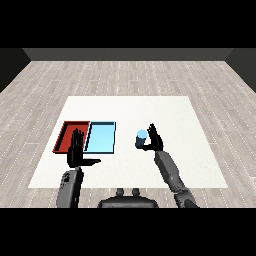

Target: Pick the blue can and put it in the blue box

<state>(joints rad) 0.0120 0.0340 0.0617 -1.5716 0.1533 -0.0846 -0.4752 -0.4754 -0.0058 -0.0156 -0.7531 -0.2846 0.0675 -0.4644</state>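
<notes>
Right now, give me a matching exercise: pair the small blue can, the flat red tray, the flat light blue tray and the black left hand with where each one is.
Things:
1. small blue can
2. flat red tray
3. flat light blue tray
4. black left hand

Places:
A. leftmost on the white table
B. between red tray and can
C. beside the black right hand
D. over the red tray's near edge

Pairs: 1-C, 2-A, 3-B, 4-D

No readable text or labels anywhere

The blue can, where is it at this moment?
In the head view the blue can stands on the white table, right of the blue tray and apart from it, with the right hand at its right side.
</notes>
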